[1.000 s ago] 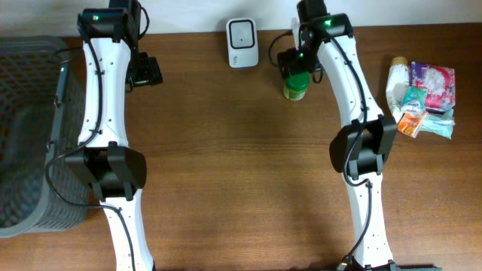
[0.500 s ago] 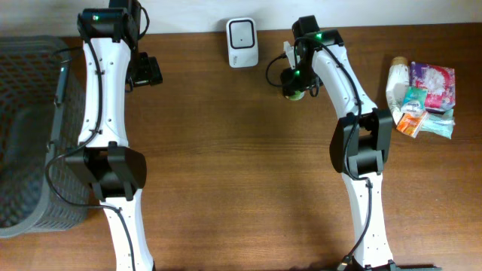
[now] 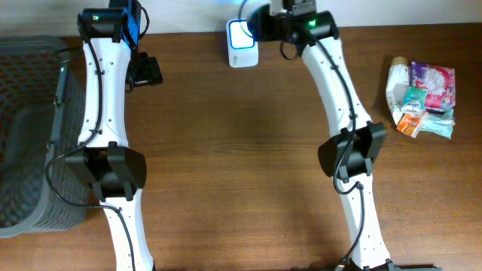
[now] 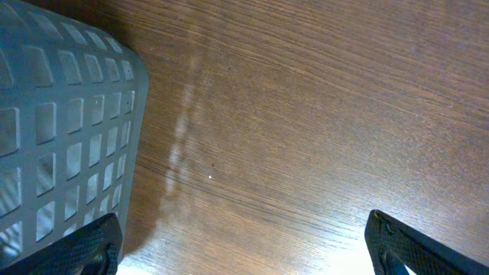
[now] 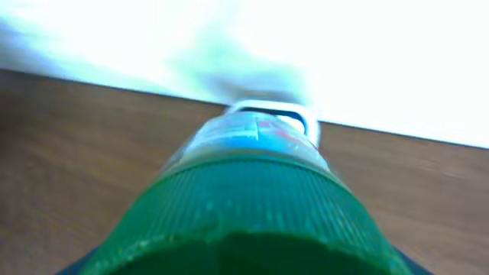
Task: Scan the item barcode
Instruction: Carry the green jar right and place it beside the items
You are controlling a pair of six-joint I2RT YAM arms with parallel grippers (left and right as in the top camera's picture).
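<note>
Because the barcode has to face the reader, the right fingers (image 3: pixel 262 27) clamp the green-capped bottle (image 5: pixel 252 206), its far end aimed at the barcode scanner (image 3: pixel 242 34) just ahead of them, which glows blue; whether the code itself faces it I cannot tell. Spread wide and empty above the table (image 4: pixel 306 114), the left fingers (image 4: pixel 84 248) hang idle with the grey basket (image 4: pixel 61 137) to their left, likely to leave the scan path free.

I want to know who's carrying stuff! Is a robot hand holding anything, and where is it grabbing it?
The right gripper holds the green-capped bottle, seemingly by its ribbed cap end. The left gripper is open and holds nothing.
</note>
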